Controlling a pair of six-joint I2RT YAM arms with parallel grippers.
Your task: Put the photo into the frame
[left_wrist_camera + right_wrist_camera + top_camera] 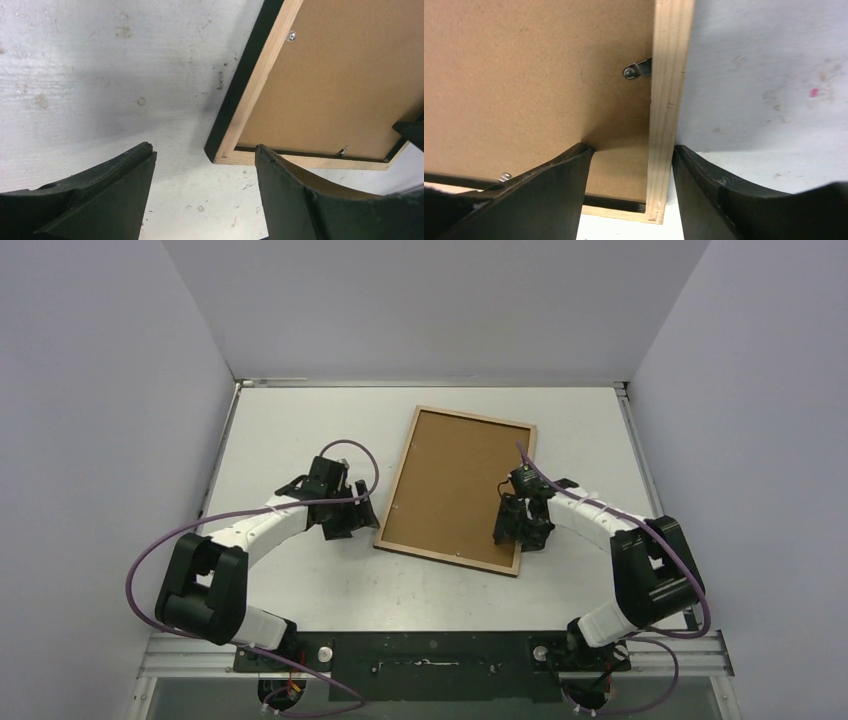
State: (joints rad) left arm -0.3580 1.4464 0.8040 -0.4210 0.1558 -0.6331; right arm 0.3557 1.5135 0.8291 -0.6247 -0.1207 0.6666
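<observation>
The frame lies face down on the table, filled by the backing board; we see no photo. We judge the next step is a grip on the wooden rim. Our spread left fingers flank its near-left corner without touching it. Our spread right fingers straddle its right rail.

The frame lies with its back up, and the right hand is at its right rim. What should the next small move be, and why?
Probably close the right hand on the wooden rim of the frame. The hand stands open astride that rim, one side over the backing board and the other outside it, so a grip there looks ready. The photo is not visible.
</observation>
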